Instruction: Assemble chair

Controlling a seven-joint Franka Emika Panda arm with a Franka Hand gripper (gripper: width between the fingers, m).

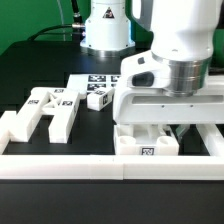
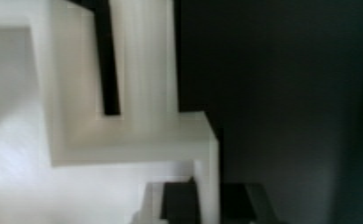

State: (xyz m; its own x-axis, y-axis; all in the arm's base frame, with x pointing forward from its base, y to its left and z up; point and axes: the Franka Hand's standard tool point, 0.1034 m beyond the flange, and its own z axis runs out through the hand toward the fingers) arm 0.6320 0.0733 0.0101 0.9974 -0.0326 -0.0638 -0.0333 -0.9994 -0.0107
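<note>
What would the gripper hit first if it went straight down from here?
Probably the black table top just below the gripper; the wrist view shows white plastic already between the fingers, but the exact gap below is unclear.

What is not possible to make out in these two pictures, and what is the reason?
- Exterior view: the tips of the gripper sit behind a white chair piece; whether they hold anything is hidden.
- Exterior view: the arm covers one end of the marker board; its tags are too small.
- Wrist view: the white part is blurred and cut off by edges.
</note>
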